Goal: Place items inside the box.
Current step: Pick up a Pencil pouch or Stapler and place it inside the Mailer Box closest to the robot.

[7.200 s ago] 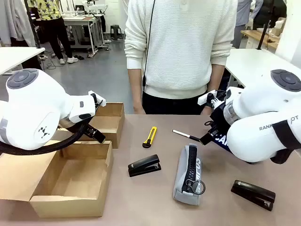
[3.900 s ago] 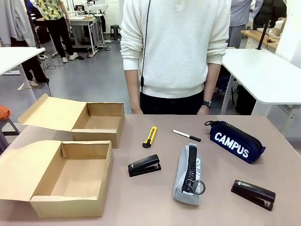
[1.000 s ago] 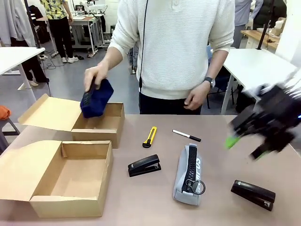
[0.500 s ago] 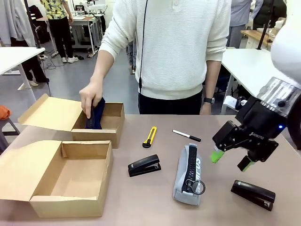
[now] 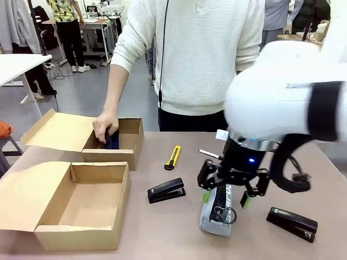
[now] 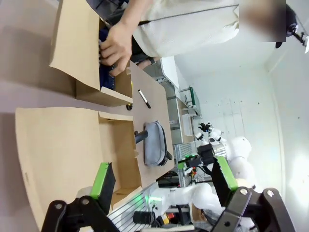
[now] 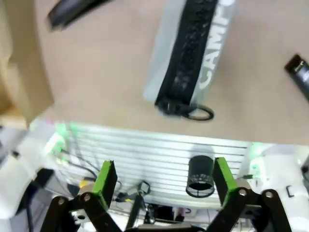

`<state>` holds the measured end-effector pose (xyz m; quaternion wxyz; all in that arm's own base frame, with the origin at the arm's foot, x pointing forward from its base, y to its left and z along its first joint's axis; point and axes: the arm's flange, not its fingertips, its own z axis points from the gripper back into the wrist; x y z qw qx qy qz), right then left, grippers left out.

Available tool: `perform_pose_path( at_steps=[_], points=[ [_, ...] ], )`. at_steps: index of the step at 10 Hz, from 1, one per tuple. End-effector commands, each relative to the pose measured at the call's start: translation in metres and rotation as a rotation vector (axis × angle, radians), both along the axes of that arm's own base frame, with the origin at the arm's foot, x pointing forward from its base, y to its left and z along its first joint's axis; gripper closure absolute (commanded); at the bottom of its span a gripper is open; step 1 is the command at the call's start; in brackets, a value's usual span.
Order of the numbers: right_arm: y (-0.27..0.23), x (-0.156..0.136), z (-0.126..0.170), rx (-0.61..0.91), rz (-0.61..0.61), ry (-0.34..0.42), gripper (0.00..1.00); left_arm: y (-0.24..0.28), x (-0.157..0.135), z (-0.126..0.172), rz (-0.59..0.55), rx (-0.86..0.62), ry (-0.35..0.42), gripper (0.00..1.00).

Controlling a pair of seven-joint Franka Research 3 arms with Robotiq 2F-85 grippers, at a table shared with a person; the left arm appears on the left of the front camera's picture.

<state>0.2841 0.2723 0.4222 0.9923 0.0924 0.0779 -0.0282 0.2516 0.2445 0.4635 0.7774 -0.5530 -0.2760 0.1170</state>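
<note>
Front view: dark-blue item (image 5: 112, 142) inside far box (image 5: 116, 158)

Cloth, cardboard and plastic on my matt, smooth table (image 5: 162, 233)
The grey pouch (image 5: 208, 220) looks like dull woven cloth, with a black toothed zip and a thin shiny ring pull (image 5: 225, 214). At its nine o'clock, a stapler (image 5: 166, 190) is black plastic with a slight sheen, as is the second stapler (image 5: 291, 223) at three o'clock. The box (image 5: 81, 236) at eight o'clock is raw brown cardboard, matt. My arm's shell (image 5: 282, 92) is glossy white.
</note>
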Motion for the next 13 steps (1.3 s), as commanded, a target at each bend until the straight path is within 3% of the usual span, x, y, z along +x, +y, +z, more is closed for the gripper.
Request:
perform_pose_path(
  at_steps=[1, 3, 6, 10, 13],
  points=[
    [0.021, 0.045, -0.017, -0.095, -0.138, 0.079, 0.00, -0.001, 0.000, 0.002, -0.004, -0.006, -0.028, 0.00],
    [0.023, 0.063, -0.039, -0.159, -0.207, 0.088, 0.00, -0.001, 0.000, 0.002, -0.004, -0.006, -0.028, 0.00],
    [0.003, 0.080, -0.078, -0.125, -0.235, 0.104, 0.00, -0.001, 0.000, 0.002, -0.004, -0.006, -0.028, 0.00],
    [-0.002, 0.079, -0.084, -0.135, -0.254, 0.087, 0.00, -0.001, 0.000, 0.002, -0.004, -0.006, -0.028, 0.00],
    [-0.001, 0.078, -0.089, -0.144, -0.244, 0.101, 0.85, -0.001, 0.000, 0.002, -0.004, -0.006, -0.028, 0.00]
  ],
)
